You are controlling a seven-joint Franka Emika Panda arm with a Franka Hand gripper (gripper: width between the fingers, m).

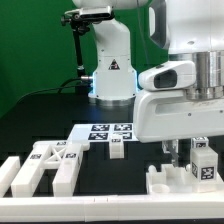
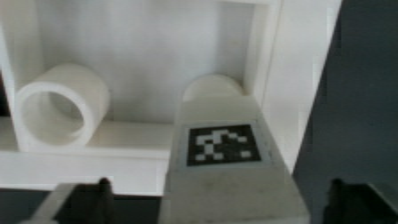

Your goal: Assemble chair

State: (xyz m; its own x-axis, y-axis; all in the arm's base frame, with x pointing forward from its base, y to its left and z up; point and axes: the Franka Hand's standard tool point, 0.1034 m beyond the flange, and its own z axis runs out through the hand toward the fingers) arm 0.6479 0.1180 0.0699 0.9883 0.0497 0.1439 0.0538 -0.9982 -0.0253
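Observation:
In the wrist view a white chair part with a black-and-white tag stands between my two dark fingers. My gripper is open and straddles it, with a gap showing on each side. Behind it lies a white frame part with a round ring-shaped piece in it. In the exterior view my gripper hangs low at the right, over a tagged white block and a low white frame part. More tagged chair parts lie at the left front.
The marker board lies flat in the middle, in front of the arm's base. A small white cube stands just in front of it. A low white rail runs along the whole front edge.

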